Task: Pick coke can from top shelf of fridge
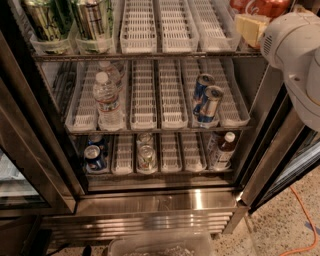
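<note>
The fridge (165,200) stands open in front of me. Its top shelf (150,54) carries pale slotted lane trays. The red coke can (260,6) sits at the shelf's far right, cut off by the top edge of the view. My white arm (295,55) comes in from the right. My gripper (249,27) shows only as a pale yellowish part just below and left of the coke can, at the right end of the top shelf. I cannot tell whether it touches the can.
Tall green cans (67,20) stand at the top shelf's left. The middle rack holds water bottles (106,97) and blue-and-silver cans (206,100). The lowest rack holds more cans (94,156) and a bottle (222,150). An orange cable (305,220) lies on the floor at the right.
</note>
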Controlling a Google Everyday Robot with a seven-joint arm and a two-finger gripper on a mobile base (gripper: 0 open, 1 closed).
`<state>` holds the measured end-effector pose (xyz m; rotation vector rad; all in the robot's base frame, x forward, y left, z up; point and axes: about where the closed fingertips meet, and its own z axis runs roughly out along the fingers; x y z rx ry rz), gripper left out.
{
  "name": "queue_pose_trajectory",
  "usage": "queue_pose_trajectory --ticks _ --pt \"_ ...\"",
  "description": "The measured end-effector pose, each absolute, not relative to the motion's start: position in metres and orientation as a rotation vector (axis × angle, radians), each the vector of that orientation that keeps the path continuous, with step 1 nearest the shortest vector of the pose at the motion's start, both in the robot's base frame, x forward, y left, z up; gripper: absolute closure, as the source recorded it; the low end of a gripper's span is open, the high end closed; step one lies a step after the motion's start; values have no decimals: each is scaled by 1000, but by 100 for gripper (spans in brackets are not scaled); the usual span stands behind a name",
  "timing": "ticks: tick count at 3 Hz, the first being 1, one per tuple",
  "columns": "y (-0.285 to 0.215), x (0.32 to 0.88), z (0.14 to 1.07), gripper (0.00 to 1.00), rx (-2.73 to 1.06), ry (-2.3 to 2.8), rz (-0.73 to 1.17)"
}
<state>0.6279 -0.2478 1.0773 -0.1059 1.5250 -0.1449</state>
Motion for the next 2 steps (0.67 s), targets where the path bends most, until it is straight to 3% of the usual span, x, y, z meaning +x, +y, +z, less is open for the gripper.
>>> queue_pose_trajectory --ticks 1,2 --pt "-247 637 1075 30 -94 1535 -127" --pt "-250 644 1078 49 -80 1537 -118"
